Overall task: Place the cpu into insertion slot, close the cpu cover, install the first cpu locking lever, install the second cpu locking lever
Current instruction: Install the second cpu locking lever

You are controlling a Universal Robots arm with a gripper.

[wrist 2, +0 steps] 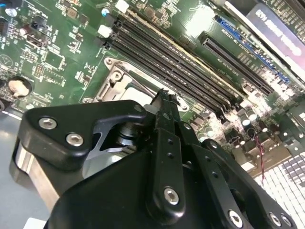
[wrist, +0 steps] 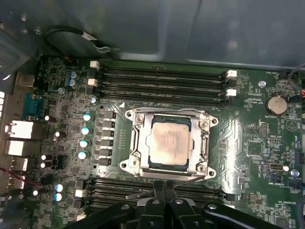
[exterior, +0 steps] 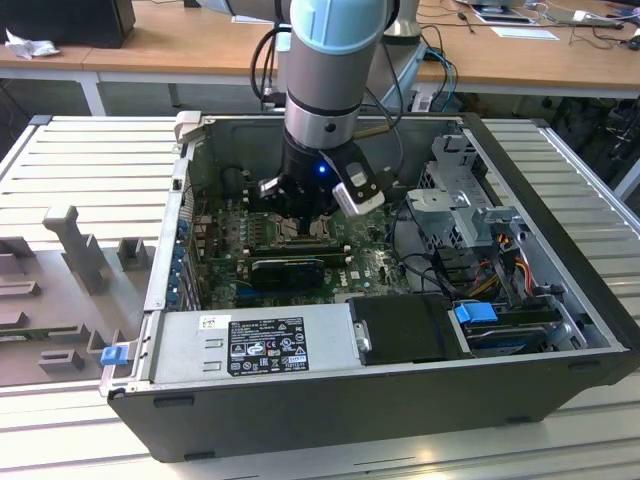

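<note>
The cpu [wrist: 167, 141] lies flat in its socket on the green motherboard, silver-grey top up. The cpu cover [wrist: 135, 143], a silvery metal frame, is folded down around it, with the chip showing through its centre window. A thin wire locking lever [wrist: 190, 179] runs along the socket edge nearest my gripper [wrist: 164, 190]. The black fingers [wrist: 159, 192] are pressed together, their tips at that lever beside the socket. In the second wrist view the fingertips [wrist 2: 164, 100] sit at the socket's corner [wrist 2: 114, 78]. The exterior view shows the gripper [exterior: 300, 225] reaching down inside the open computer case.
Rows of black memory slots [wrist: 162, 78] flank the socket on both sides. A long black card [exterior: 288, 270], a grey power supply [exterior: 260, 345] and a drive cage [exterior: 470, 215] crowd the case. The case walls [exterior: 160, 260] enclose the gripper. A grey fixture [exterior: 70, 250] stands outside at the exterior view's left.
</note>
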